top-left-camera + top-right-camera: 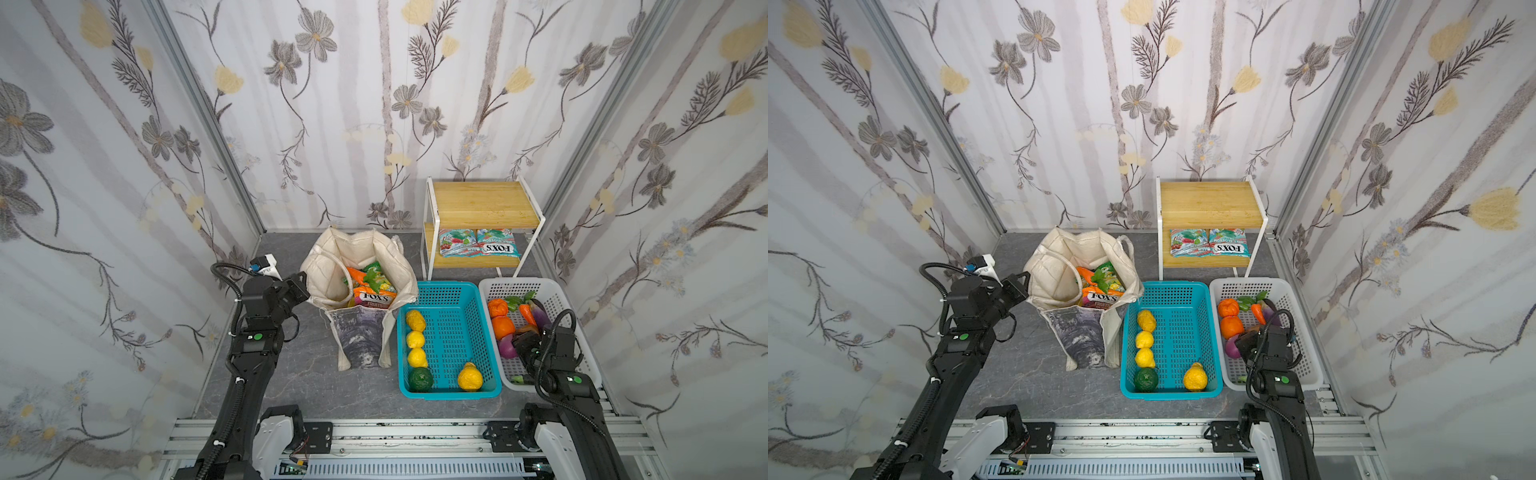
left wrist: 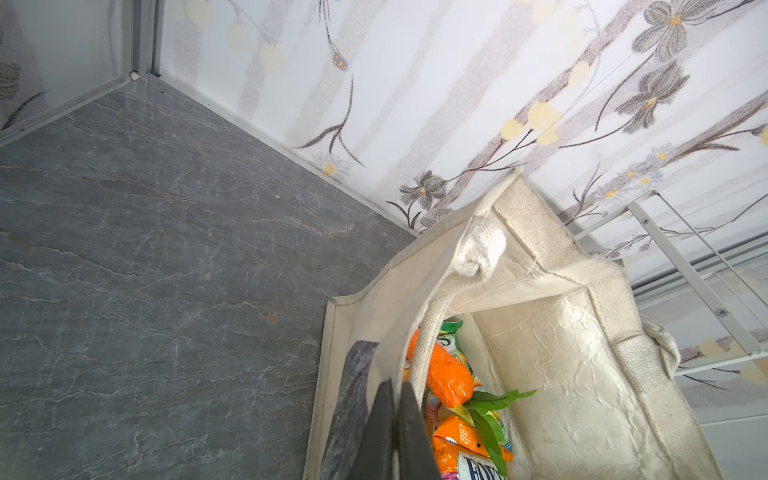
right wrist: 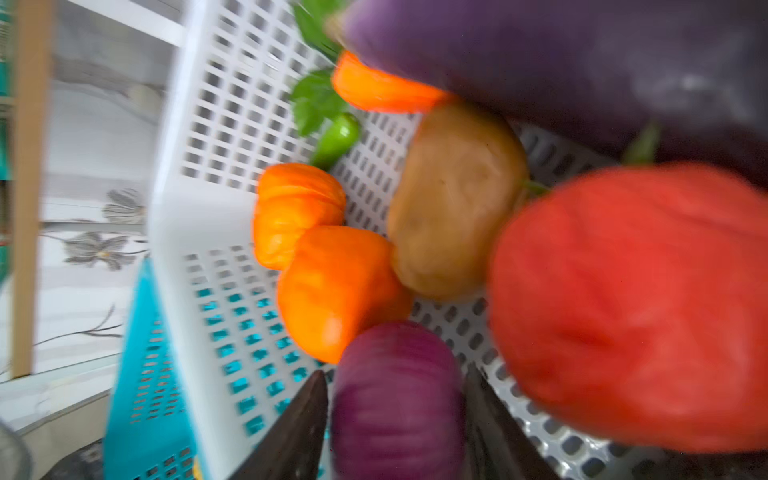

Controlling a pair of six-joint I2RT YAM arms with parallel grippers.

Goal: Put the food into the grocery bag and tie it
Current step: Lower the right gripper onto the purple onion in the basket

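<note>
The cream grocery bag (image 1: 361,249) (image 1: 1059,266) stands open at the table's centre-left. It holds a FOX'S packet (image 1: 376,298), a carrot (image 2: 444,374) and other food. My left gripper (image 2: 397,384) (image 1: 301,282) is shut on the bag's left rim cloth. My right gripper (image 3: 395,374) (image 1: 521,345) reaches into the white basket (image 1: 515,283). A purple onion (image 3: 395,411) (image 1: 508,346) sits between its fingers, both of which lie against the onion's sides. Round it lie two oranges (image 3: 332,291), a potato (image 3: 453,199), a red tomato (image 3: 623,311) and an aubergine (image 3: 540,54).
A teal basket (image 1: 453,289) between bag and white basket holds several yellow fruits (image 1: 415,340) and a green one (image 1: 419,379). A wooden two-tier rack (image 1: 482,203) at the back right carries two FOX'S packets (image 1: 478,243). Papered walls close in three sides.
</note>
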